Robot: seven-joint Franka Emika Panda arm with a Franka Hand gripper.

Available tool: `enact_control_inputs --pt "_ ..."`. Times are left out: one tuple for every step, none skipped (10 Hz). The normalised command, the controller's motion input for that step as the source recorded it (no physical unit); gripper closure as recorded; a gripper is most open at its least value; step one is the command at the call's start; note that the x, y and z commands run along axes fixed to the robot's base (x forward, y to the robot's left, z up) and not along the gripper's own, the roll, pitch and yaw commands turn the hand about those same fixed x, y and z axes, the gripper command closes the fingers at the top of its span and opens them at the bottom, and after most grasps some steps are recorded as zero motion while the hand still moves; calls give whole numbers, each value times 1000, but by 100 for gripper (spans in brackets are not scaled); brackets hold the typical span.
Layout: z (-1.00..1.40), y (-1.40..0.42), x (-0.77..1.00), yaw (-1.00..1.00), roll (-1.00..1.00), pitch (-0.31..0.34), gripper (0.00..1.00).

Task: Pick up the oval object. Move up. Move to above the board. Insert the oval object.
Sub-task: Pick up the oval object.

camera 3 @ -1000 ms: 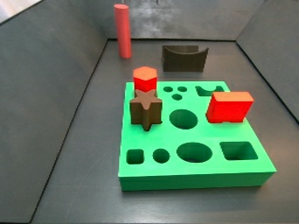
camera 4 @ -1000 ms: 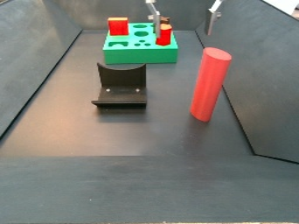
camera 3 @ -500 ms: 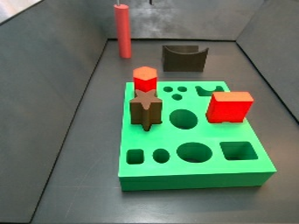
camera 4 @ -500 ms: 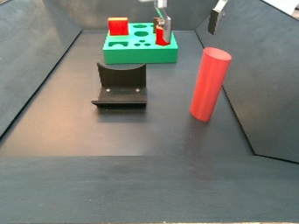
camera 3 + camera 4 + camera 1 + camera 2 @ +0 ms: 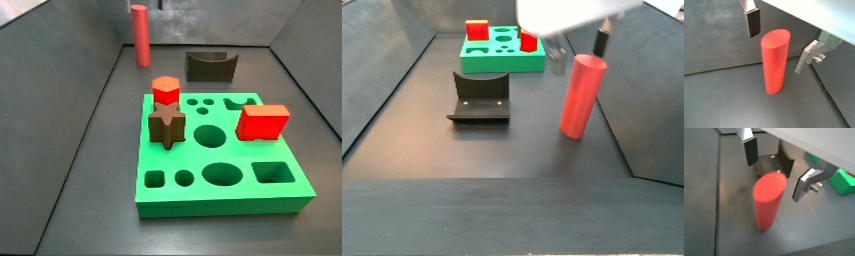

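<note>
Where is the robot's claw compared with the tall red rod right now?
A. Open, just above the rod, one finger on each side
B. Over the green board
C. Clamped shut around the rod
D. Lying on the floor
A: in a wrist view the gripper hangs open over the oval object, its fingers clear of the rod's sides.

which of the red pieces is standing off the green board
The oval object, the tall slim red rod upright on the dark floor beneath the open tool. The red hexagonal peg and red cube sit on the board.
</note>
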Motion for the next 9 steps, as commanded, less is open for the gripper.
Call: enact_control_inputs --pt "-529 134 -431 623 0 -50 0" --pt "0 0 17 31 0 57 0" --pt "0 0 -17 0 0 -34 0" --pt "0 0 0 0 0 0 0" --pt "0 0 0 0 0 0 100" --pt "0 0 0 0 0 0 100" --pt "0 0 0 0 0 0 100" --pt "0 0 0 0 0 0 100" --pt "0 0 0 0 0 0 100"
